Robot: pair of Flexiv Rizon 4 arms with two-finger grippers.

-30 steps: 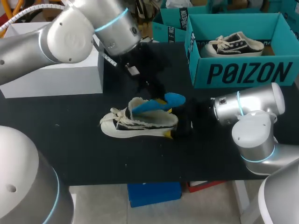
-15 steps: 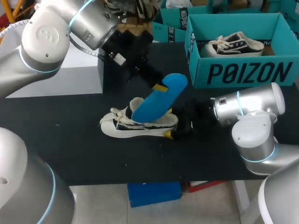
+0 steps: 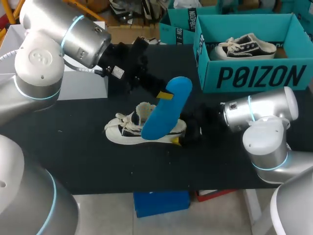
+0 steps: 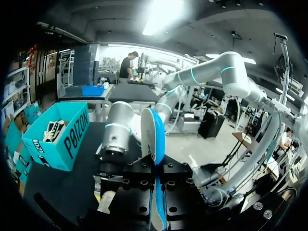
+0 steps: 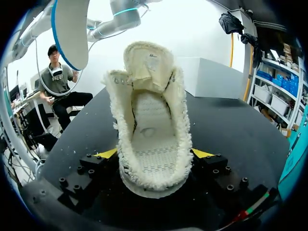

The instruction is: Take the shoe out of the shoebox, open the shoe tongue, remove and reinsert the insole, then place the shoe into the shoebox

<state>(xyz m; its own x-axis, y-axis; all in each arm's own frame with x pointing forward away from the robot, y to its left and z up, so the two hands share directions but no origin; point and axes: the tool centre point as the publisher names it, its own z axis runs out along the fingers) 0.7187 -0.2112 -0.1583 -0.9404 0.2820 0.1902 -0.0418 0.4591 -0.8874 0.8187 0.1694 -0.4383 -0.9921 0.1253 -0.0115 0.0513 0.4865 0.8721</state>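
2 grippers share the work over the black table (image 3: 73, 161). The left gripper (image 3: 163, 94) comes in from the far left and is clamped on the blue insole (image 3: 165, 110), its 2 fingers pressed flat against the insole's faces near the upper end; the left wrist view shows the left gripper (image 4: 158, 175) pinching it edge-on, so the insole (image 4: 153, 134) stands as a thin blue blade rising out ahead of the fingers. The insole hangs tilted over the shoe (image 3: 128, 131), lower end down in front of the shoe's middle; whether it touches there I cannot tell.

The shoe lies on its sole near the table's middle, toe toward the left. The right gripper (image 3: 182, 136) holds it at the heel: in the right wrist view the right gripper (image 5: 154, 153) has 1 yellow tip on each side of the fuzzy collar, and the tongue (image 5: 149, 62) is folded up and forward, leaving the pale inside of the shoe (image 5: 151, 130) bare.

At the far right stands the teal shoebox (image 3: 254, 77) with 1 other shoe (image 3: 244, 46) inside. 1 white box (image 3: 83, 85) sits at the far left.
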